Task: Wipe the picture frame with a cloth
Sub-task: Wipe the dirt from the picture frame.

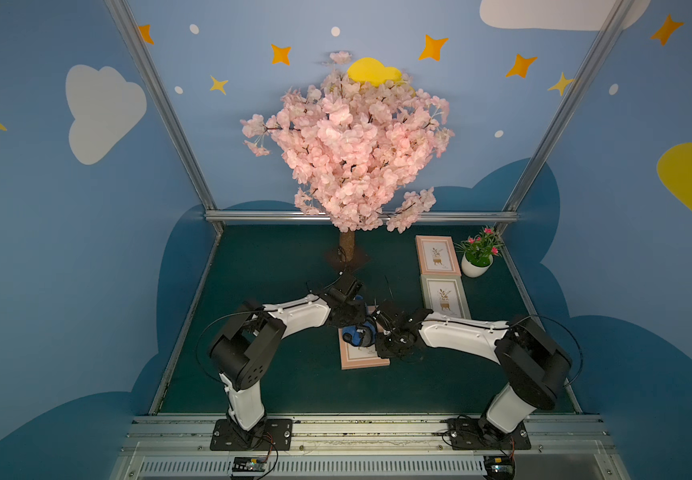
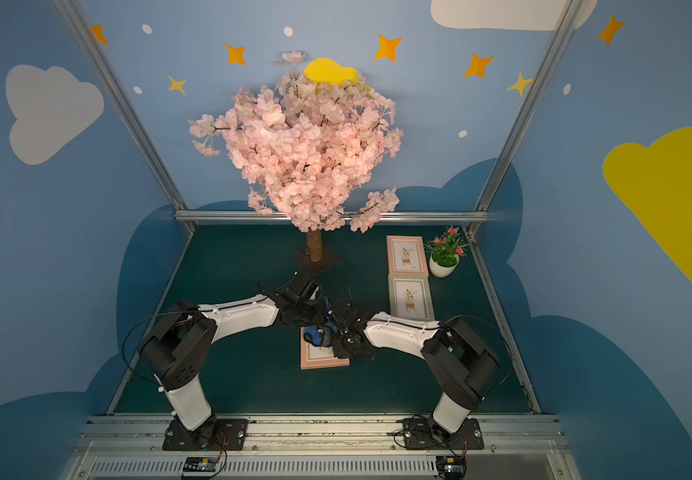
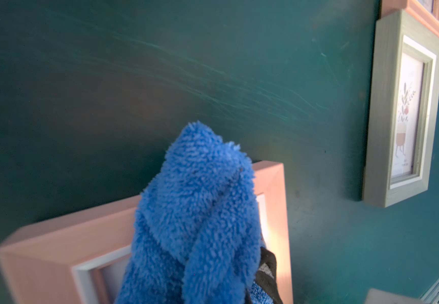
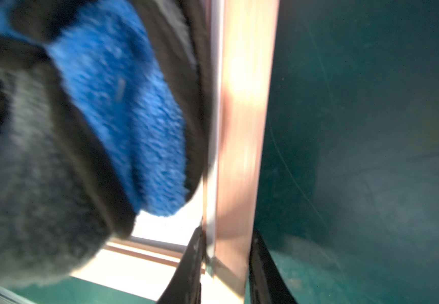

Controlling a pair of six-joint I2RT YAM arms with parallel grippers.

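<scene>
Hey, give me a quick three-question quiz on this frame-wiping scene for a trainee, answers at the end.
1. True or false: the left gripper holds the blue cloth.
2. What is the right gripper clamped on? A) the cloth B) the near pink frame's side rail C) nothing
3. How many picture frames lie on the table?
Key: 1 true; 2 B; 3 three: the near one, the grey-green frame and the far pink frame.

1. You're in a staged robot-lab booth: blue panel walls [image 1: 45, 249] painted with clouds and stars, framed by bare aluminium posts [image 1: 157, 104].
2. White-and-black arms [image 1: 294, 316] bolt to a slotted aluminium rail [image 1: 356, 432].
3. Well beyond the fingers [image 4: 265, 268] stands an artificial pink blossom tree [image 1: 348, 141].
</scene>
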